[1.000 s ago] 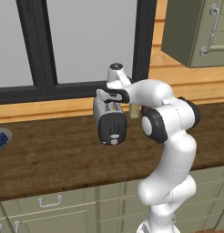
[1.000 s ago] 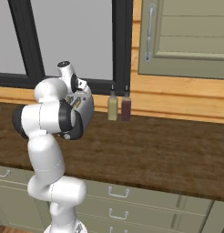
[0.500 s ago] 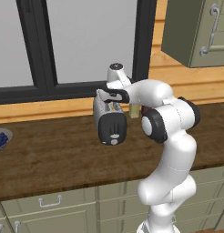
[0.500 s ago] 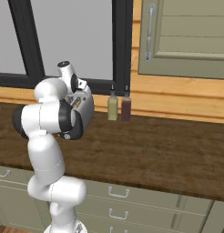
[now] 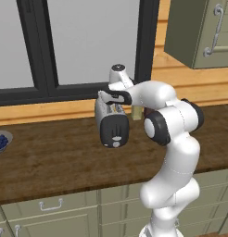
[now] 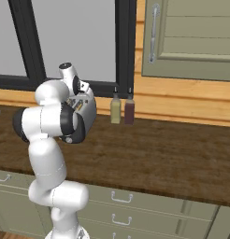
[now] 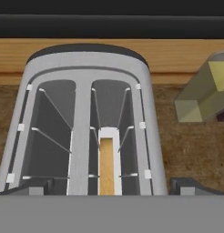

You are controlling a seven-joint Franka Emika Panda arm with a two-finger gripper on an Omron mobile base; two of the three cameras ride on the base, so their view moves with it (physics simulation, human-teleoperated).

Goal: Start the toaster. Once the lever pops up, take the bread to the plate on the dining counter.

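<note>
Directly above the toaster, the end effector hangs spread over the bread.

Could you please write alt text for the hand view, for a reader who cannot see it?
Looking down into a silver toaster on a dark wood counter: a bread slice stands in its right slot, the left slot empty. The open gripper hovers above; an olive bottle lies right.

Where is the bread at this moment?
The bread stands on edge in the right-hand slot of the toaster in the hand view, on the wooden counter below the window, left of two bottles.
</note>
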